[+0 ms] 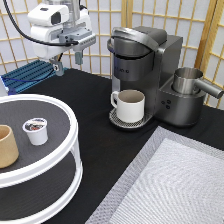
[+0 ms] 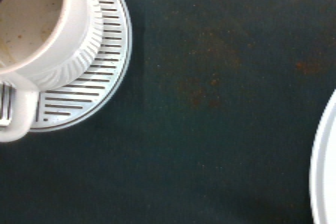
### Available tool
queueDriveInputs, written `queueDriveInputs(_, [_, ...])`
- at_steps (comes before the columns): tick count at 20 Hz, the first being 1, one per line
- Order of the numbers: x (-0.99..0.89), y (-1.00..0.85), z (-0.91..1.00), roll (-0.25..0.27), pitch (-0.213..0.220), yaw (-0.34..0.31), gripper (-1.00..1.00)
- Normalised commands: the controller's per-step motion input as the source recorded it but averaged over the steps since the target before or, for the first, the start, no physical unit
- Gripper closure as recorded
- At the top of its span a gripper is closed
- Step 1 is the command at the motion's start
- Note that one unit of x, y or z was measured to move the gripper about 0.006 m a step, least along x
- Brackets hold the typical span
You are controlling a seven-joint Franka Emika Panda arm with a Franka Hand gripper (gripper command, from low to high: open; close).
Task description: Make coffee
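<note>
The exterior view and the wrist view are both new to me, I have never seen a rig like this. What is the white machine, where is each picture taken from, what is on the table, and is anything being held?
The white machine is a robot arm; its hand, two open fingers holding nothing, hangs above the black table near the exterior view's top left. The exterior view comes from a fixed camera looking down across the table. The wrist view comes from a camera on the hand, looking straight down.

On the table stands a grey coffee maker with a white mug on its drip tray; the wrist view shows part of the same mug and tray. At the exterior view's left is a white two-tier round stand carrying the coffee pod and a tan cup. The pod lies untouched, apart from the hand.
</note>
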Motion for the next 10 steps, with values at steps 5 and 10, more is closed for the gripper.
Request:
queueDriveInputs(5, [0.05, 0.00, 0.00, 0.000, 0.004, 0.000, -1.00])
queueDriveInputs(10, [0.27, 0.00, 0.13, 0.018, 0.031, 0.000, -1.00])
